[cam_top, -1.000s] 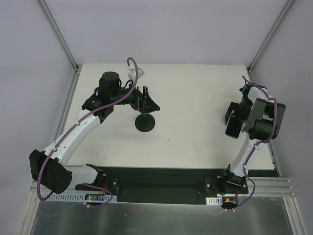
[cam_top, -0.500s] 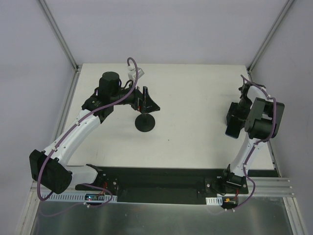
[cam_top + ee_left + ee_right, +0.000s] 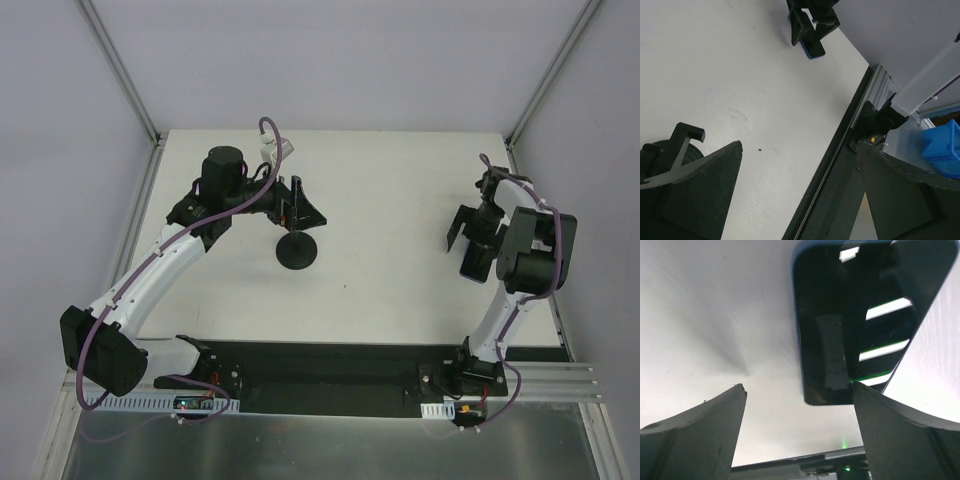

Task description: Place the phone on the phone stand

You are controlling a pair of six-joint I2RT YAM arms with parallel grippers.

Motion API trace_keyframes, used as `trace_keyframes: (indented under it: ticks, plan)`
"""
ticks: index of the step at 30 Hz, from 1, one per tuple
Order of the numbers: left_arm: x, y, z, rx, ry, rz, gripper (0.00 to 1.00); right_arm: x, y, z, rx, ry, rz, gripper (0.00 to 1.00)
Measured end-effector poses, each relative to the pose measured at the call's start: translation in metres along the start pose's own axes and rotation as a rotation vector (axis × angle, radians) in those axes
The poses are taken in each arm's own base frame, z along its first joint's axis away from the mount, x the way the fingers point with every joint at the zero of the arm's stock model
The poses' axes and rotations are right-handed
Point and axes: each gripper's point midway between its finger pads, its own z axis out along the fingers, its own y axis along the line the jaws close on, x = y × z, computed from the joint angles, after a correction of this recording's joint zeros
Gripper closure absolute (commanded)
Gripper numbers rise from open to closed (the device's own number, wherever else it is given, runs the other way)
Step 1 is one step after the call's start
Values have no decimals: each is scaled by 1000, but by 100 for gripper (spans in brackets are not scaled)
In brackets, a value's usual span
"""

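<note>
Rightward, the phone [image 3: 472,262] lies by the bench [image 3: 400,180] edge under the parted right gripper [image 3: 470,232], well apart from the phone stand [image 3: 297,250] and parted left gripper [image 3: 300,205]; the right wrist view shows its glossy face.

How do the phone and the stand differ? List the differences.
The phone lies flat on the table; the stand stands upright on its disc base.
The phone is a rectangular slab; the stand is a round base with a stem.
The phone sits under the open right hand; the stand sits beside the open left hand.
Both are dark.
</note>
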Motion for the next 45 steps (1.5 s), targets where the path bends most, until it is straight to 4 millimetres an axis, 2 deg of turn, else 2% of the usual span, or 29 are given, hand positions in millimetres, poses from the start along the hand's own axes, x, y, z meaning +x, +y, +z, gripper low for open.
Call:
trace_keyframes:
  ticks: [3,5,9,12,15,19,22,26,32,38,41,45]
  plan:
    - [0,0,0,0,0,2,5,4,0,-9,-73,-64,108,6]
    - [0,0,0,0,0,2,5,2,-8,-17,-121,-124,206,3]
    - [0,0,0,0,-1,3,4,-13,-31,-37,-162,-261,363,0]
    - [0,0,0,0,-1,3,4,-24,-40,-46,-176,-324,430,0]
    - [0,0,0,0,-1,3,4,-33,-46,-42,-185,-335,483,0]
    - [-1,0,0,1,-3,6,4,-38,-50,-23,-185,-298,539,0]
    - [-2,1,-1,-2,-8,7,3,-38,-49,-15,-190,-279,560,0]
    - [-3,2,-1,-3,-10,7,3,-37,-45,-14,-209,-258,577,0]
    - [-3,1,-1,-2,-10,8,3,-29,-37,2,-229,-198,592,0]
    - [-3,1,-1,-1,-11,9,3,-27,-31,3,-208,-203,561,0]
    - [-3,1,-1,-1,-12,9,3,-22,-19,4,-146,-214,483,3]
    - [-5,3,-2,-5,-16,8,3,-10,6,0,-85,-200,371,3]
